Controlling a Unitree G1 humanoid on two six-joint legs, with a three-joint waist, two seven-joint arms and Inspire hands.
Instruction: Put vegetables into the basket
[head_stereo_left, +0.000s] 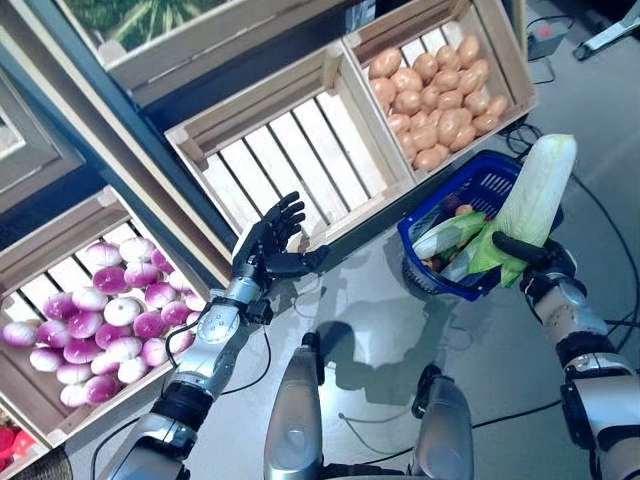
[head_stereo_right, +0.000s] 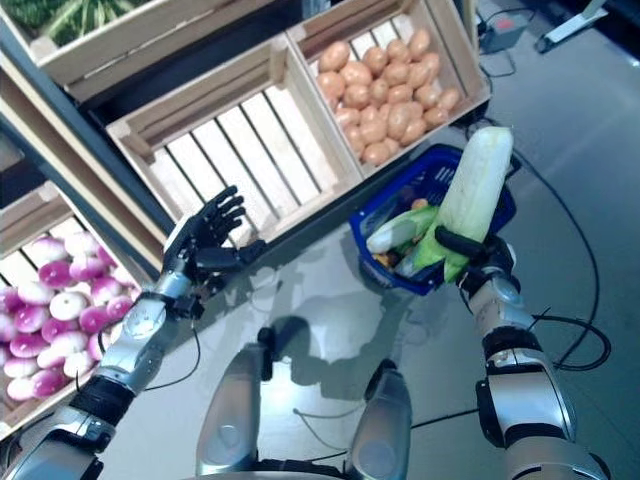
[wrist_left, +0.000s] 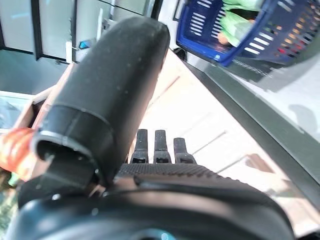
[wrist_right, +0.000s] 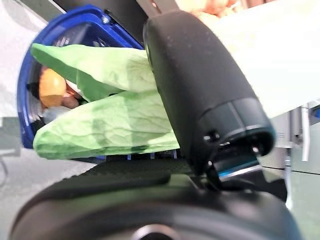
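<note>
Cabbage, long and pale, stands clamped in the right hand at the blue basket's near rim. Right wrist view reveals an orange vegetable inside the basket. Left hand, fingers spread, hovers before the empty crate; potatoes lie behind the basket.

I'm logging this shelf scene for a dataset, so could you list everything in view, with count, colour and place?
Napa cabbage: one, white with green leaves, held over the basket by the right hand.
Basket: one, blue, on the floor below the potato crate, with vegetables already inside.
Potatoes: many, tan, filling the crate at upper right.
Empty crate: one, pale wood, in the middle.
Onions: many, purple and white, in the crate at lower left.
Floor: grey, in front of the crates.
Left hand: dark, fingers spread, by the empty crate's front edge.
Right hand: dark, curled round the cabbage's leafy end.
</note>
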